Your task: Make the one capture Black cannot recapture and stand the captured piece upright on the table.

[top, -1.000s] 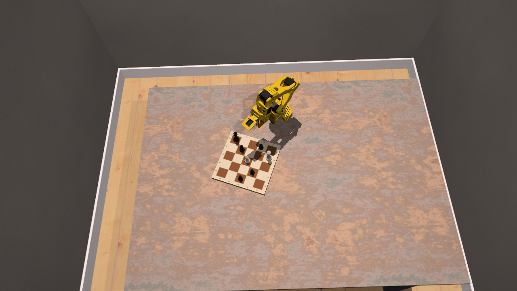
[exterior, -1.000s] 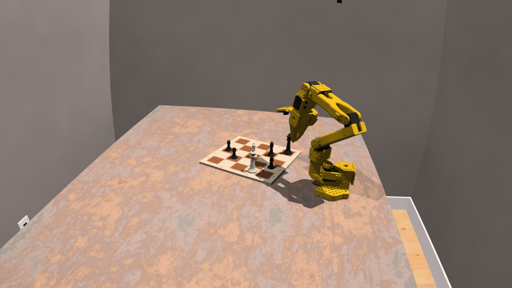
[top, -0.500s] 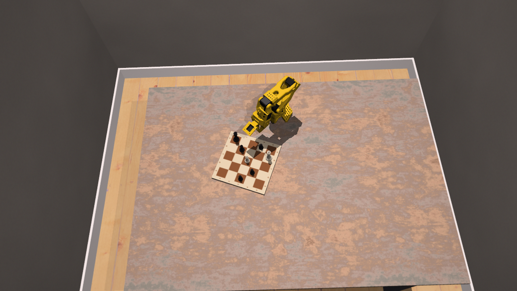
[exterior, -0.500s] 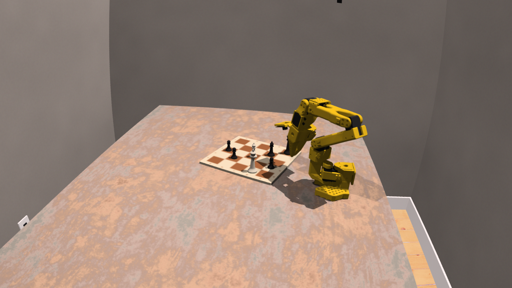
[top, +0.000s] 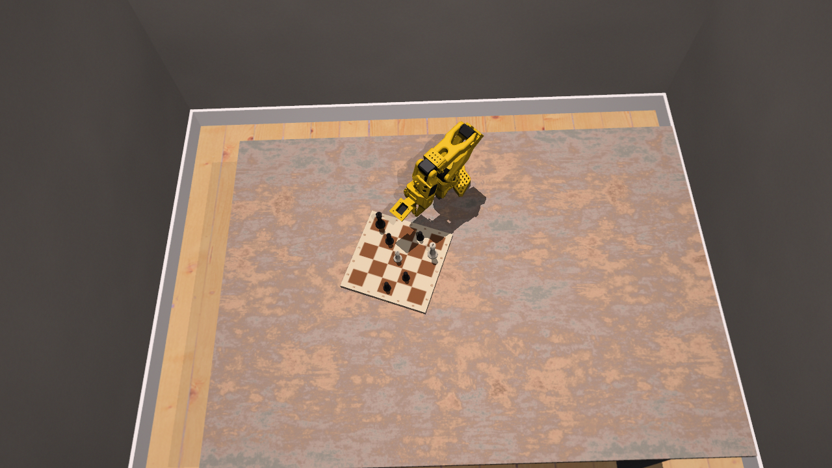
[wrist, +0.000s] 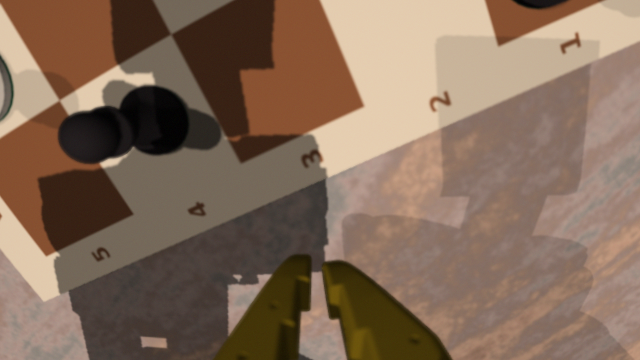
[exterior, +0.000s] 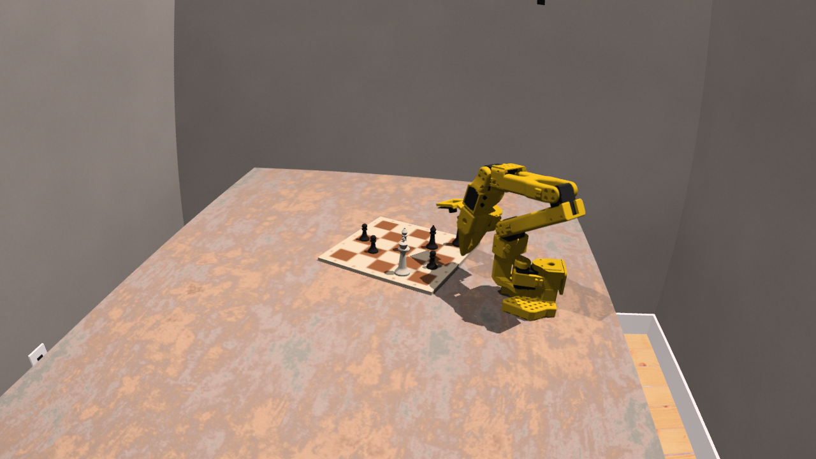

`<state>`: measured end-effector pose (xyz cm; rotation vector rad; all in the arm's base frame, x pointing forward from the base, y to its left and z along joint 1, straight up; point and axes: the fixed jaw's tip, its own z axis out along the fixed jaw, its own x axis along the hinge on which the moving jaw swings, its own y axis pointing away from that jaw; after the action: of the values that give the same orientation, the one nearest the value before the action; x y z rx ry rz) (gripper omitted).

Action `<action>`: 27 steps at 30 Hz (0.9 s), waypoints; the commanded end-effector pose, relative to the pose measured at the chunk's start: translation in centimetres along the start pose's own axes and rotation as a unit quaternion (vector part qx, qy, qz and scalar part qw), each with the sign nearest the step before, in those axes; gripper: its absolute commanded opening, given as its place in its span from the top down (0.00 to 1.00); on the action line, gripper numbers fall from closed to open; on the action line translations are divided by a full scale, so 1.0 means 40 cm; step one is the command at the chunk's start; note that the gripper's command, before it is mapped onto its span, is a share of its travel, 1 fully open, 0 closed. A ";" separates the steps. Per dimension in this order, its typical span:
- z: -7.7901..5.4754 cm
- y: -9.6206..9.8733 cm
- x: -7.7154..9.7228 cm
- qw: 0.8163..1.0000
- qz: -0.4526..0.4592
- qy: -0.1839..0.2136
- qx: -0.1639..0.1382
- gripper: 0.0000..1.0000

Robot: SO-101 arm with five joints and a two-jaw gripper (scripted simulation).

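Because nothing is being carried, the yellow plastic gripper [top: 416, 213] [exterior: 466, 251] [wrist: 316, 261] is pressed together beside the checkered brown-and-cream board [top: 361, 264] [exterior: 363, 261] [wrist: 390, 65], probably to keep slim near pieces; the small black pawn [top: 420, 236] [exterior: 432, 261] [wrist: 152, 120], possibly the capture, stands upright on rank 4.

The gripper [top: 416, 213] [exterior: 466, 251] [wrist: 317, 262] has come down toward the board's numbered edge — low enough now to hide most of the black king [top: 379, 221] [exterior: 456, 240] at the corner in the exterior view. The arm's elbow has dropped too.
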<state>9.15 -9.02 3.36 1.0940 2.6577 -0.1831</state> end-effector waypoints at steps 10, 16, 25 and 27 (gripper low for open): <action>0.012 0.005 0.011 1.000 -0.008 0.007 -0.003 1.00; 0.012 0.005 0.011 1.000 -0.008 0.007 -0.003 1.00; 0.012 0.005 0.011 1.000 -0.008 0.007 -0.003 1.00; 0.012 0.005 0.011 1.000 -0.008 0.007 -0.003 1.00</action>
<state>9.11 -8.96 3.07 1.0946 2.6599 -0.1817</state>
